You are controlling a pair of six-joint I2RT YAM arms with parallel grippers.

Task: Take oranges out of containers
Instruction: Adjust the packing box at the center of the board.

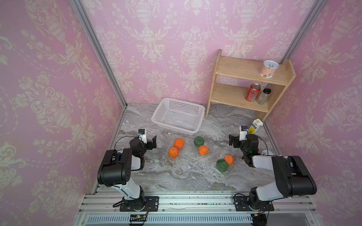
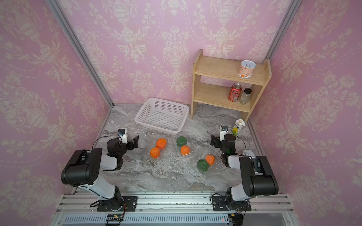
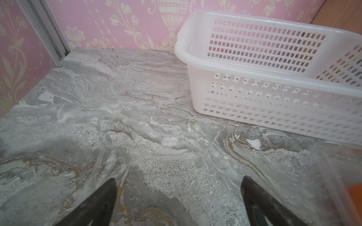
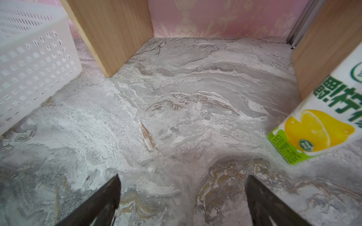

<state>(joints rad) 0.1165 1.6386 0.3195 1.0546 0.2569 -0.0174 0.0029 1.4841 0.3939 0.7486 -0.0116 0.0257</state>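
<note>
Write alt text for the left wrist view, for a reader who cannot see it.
The left end effector, jaws wide open and empty, hangs over bare grey marble tabletop. Ahead stands a white perforated basket against pink wallpaper; at the frame's edge, a clear container shows a sliver of orange.

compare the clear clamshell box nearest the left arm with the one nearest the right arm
The left-side clamshell box holds two bright oranges; the right-side clamshell box holds one orange-skinned orange and one dark green orange. The left-side box lies farther back, close to the white basket; the right-side box lies nearer the front edge. Both are clear, shallow and hold two fruits.
</note>
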